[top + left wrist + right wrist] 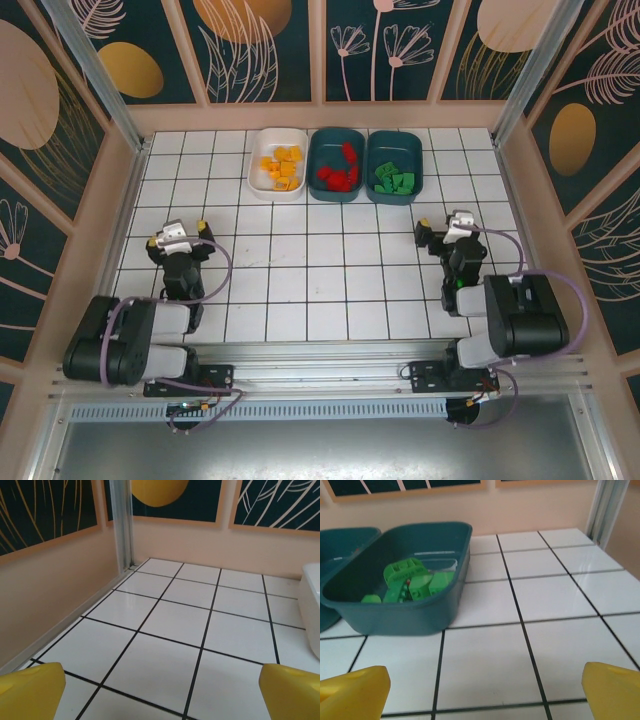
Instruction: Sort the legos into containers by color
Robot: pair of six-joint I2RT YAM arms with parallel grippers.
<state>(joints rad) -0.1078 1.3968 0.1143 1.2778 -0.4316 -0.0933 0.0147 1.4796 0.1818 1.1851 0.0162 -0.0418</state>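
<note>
- Apparently the sorting is done: yellow-orange legos [281, 167] lie in the white bin [278, 194], red legos [340, 175] in the middle teal bin [336, 197], and green legos [393, 179] in the right teal bin [394, 197].
- These 3 bins stand side by side, touching or nearly so, at the far edge of the tabletop [330, 280]. Each has its long axis running away from the arms.
- I can make out no loose brick on the white tiles between the bins and the arms.
- Left gripper [181, 236] is raised near its base, released, its 2 yellow fingertips [30, 690] wide apart with bare tile between them. The white bin lies ahead and to its right, well apart.
- Right gripper [443, 232] is likewise spread and holds nothing. The green bin lies ahead and to its left, near but not touching.
- Any further move, I judge, would be a check. The left arm is nearer the white bin and the right arm nearer the green one, with the red bin roughly between the 2.
</note>
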